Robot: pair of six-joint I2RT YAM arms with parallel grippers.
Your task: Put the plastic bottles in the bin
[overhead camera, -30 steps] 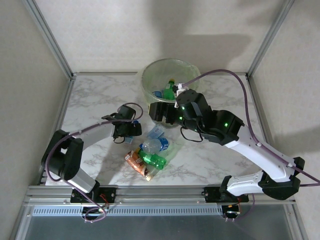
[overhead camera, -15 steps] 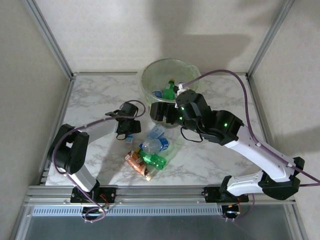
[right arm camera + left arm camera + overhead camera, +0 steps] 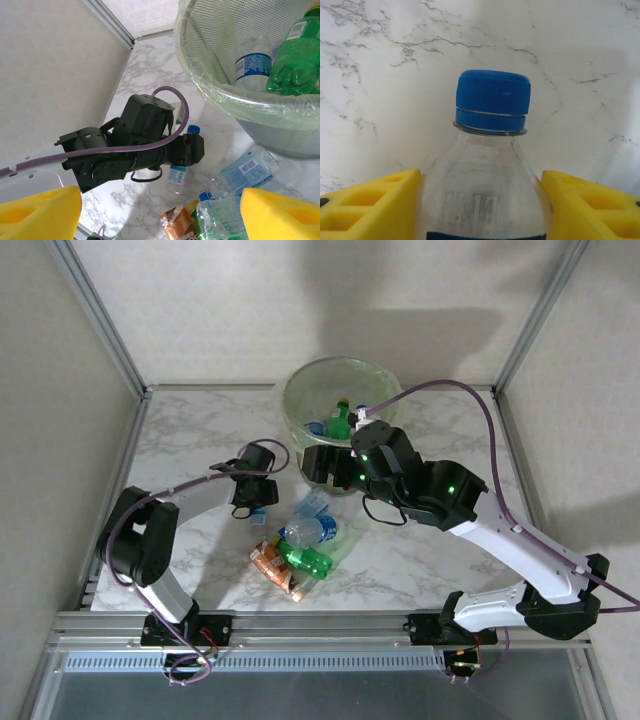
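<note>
Left gripper (image 3: 480, 175) grips a clear plastic bottle with a blue cap (image 3: 492, 95); right gripper (image 3: 161, 210) hangs open beside the round translucent bin lined with a pale green bag (image 3: 220, 95).

In the left wrist view both yellow pads (image 3: 370, 205) press the clear bottle's sides just below its shoulder, the jaws narrowed onto it. The bottle lies on the white marbled table (image 3: 190, 440), left of the bin and apart from it. The right gripper's 2 yellow fingers (image 3: 280, 215) stand wide with nothing between them, just outside the bin's near wall. Inside the bin lie a green plastic bottle (image 3: 292, 60) and a clear bottle with a blue label (image 3: 252, 62). A heap of clear, green and orange-labelled bottles (image 3: 300, 545) sits on the table between the arms, near the gripped bottle.
</note>
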